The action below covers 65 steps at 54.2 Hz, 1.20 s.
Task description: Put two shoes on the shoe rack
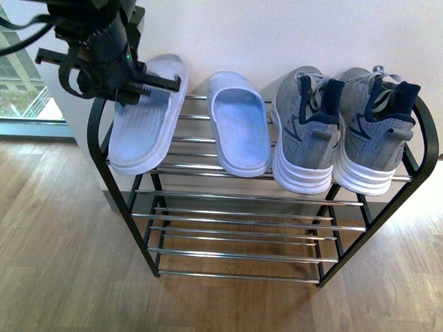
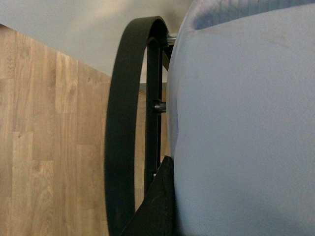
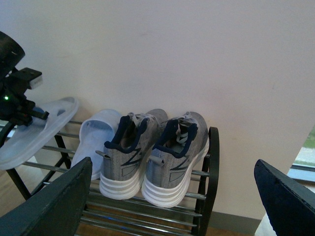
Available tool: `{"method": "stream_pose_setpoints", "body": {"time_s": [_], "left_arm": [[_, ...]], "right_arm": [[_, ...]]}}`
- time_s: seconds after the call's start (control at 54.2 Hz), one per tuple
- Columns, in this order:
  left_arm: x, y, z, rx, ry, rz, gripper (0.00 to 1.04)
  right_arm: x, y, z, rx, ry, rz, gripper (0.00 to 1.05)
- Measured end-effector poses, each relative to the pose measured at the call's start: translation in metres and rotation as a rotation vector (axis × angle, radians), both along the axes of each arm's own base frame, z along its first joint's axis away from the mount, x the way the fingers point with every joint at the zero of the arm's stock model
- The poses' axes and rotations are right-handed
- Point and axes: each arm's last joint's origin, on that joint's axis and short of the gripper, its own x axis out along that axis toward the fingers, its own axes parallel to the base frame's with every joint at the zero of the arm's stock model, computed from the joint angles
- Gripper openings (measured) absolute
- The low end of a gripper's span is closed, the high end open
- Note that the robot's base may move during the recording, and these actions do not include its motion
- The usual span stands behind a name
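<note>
The rack (image 1: 387,200) is standing on the wood floor (image 1: 55,263) against the pale wall (image 1: 277,34), its top tier carrying all the footwear but the outer slide. The two shoes are sitting side by side at the rack's right end, touching, heels toward the front camera: left shoe (image 1: 304,131), right shoe (image 1: 377,131). Two pale blue slides are to the left of the shoes; the inner slide (image 1: 239,128) is lying flat just beside the left shoe, and the outer slide (image 1: 149,117) is held above the left end, appearing tilted in the right wrist view. The left hand (image 1: 149,83) is gripping the outer slide. The right hand (image 3: 177,196) is standing wide open and empty, facing the shoes from well apart.
</note>
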Motion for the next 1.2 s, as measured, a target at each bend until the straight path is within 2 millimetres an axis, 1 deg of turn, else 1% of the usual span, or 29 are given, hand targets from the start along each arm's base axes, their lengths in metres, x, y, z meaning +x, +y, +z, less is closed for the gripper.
{"method": "stream_pose_setpoints", "body": {"time_s": [0.055, 0.148, 0.258, 0.406, 0.499, 0.517, 0.591, 0.628, 0.646, 0.683, 0.702, 0.757, 0.775, 0.812, 0.831, 0.849, 0.868, 0.886, 0.905, 0.923, 0.942, 0.979, 1.015, 1.034, 1.108, 1.145, 1.2], "left_arm": [[0.005, -0.002, -0.012, -0.003, 0.010, -0.009, 0.02], [0.012, -0.006, -0.023, -0.015, 0.016, -0.024, 0.02], [0.018, -0.011, -0.025, -0.022, 0.006, -0.032, 0.02], [0.025, -0.014, -0.023, -0.014, -0.015, -0.048, 0.02], [0.026, -0.015, -0.024, -0.023, -0.014, -0.058, 0.21], [0.025, -0.014, -0.024, -0.027, -0.009, -0.056, 0.26], [0.019, -0.015, -0.021, -0.078, 0.008, -0.041, 0.40], [0.014, -0.016, -0.016, -0.120, 0.014, -0.040, 0.47], [0.013, -0.017, -0.014, -0.134, 0.014, -0.038, 0.49], [0.006, -0.020, -0.004, -0.199, 0.006, -0.038, 0.56], [-0.001, -0.023, 0.005, -0.239, -0.011, -0.034, 0.62], [-0.015, -0.029, 0.033, -0.356, -0.057, -0.038, 0.72], [-0.025, -0.032, 0.050, -0.389, -0.089, -0.033, 0.78], [-0.038, -0.035, 0.073, -0.437, -0.149, -0.020, 0.85], [-0.049, -0.035, 0.091, -0.448, -0.213, -0.016, 0.90], [-0.057, -0.035, 0.101, -0.440, -0.266, -0.005, 0.94], [-0.065, -0.033, 0.110, -0.414, -0.346, -0.002, 0.94], [-0.068, -0.032, 0.113, -0.403, -0.395, 0.003, 0.92], [-0.075, -0.028, 0.120, -0.387, -0.497, 0.011, 0.89], [-0.079, -0.026, 0.122, -0.393, -0.543, 0.010, 0.87], [-0.086, -0.021, 0.127, -0.366, -0.633, 0.014, 0.83], [-0.096, -0.013, 0.130, -0.348, -0.742, 0.010, 0.78], [-0.103, -0.005, 0.131, -0.340, -0.800, 0.003, 0.75], [-0.110, 0.002, 0.129, -0.335, -0.846, 0.002, 0.71], [-0.129, 0.024, 0.117, -0.298, -0.927, -0.001, 0.60], [-0.135, 0.032, 0.112, -0.286, -0.937, 0.000, 0.57], [-0.149, 0.047, 0.100, -0.262, -0.938, 0.004, 0.48]], "right_arm": [[0.000, 0.000, 0.000, 0.000, 0.000, 0.000, 0.95], [0.000, 0.000, 0.000, 0.000, 0.000, 0.000, 0.95], [0.000, 0.000, 0.000, 0.000, 0.000, 0.000, 0.95], [0.000, 0.000, 0.000, 0.000, 0.000, 0.000, 0.95], [0.000, 0.000, 0.000, 0.000, 0.000, 0.000, 0.95], [0.000, 0.000, 0.000, 0.000, 0.000, 0.000, 0.95], [0.000, 0.000, 0.000, 0.000, 0.000, 0.000, 0.95], [0.000, 0.000, 0.000, 0.000, 0.000, 0.000, 0.95], [0.000, 0.000, 0.000, 0.000, 0.000, 0.000, 0.95], [0.000, 0.000, 0.000, 0.000, 0.000, 0.000, 0.95], [0.000, 0.000, 0.000, 0.000, 0.000, 0.000, 0.95], [0.000, 0.000, 0.000, 0.000, 0.000, 0.000, 0.95], [0.000, 0.000, 0.000, 0.000, 0.000, 0.000, 0.95], [0.000, 0.000, 0.000, 0.000, 0.000, 0.000, 0.95], [0.000, 0.000, 0.000, 0.000, 0.000, 0.000, 0.95], [0.000, 0.000, 0.000, 0.000, 0.000, 0.000, 0.95], [0.000, 0.000, 0.000, 0.000, 0.000, 0.000, 0.95], [0.000, 0.000, 0.000, 0.000, 0.000, 0.000, 0.95], [0.000, 0.000, 0.000, 0.000, 0.000, 0.000, 0.95], [0.000, 0.000, 0.000, 0.000, 0.000, 0.000, 0.95], [0.000, 0.000, 0.000, 0.000, 0.000, 0.000, 0.95], [0.000, 0.000, 0.000, 0.000, 0.000, 0.000, 0.95], [0.000, 0.000, 0.000, 0.000, 0.000, 0.000, 0.95], [0.000, 0.000, 0.000, 0.000, 0.000, -0.001, 0.95], [0.000, 0.000, 0.000, 0.000, 0.000, 0.000, 0.95], [0.000, 0.000, 0.000, 0.000, 0.000, 0.000, 0.95], [0.000, 0.000, 0.000, 0.000, 0.000, 0.000, 0.95]]}}
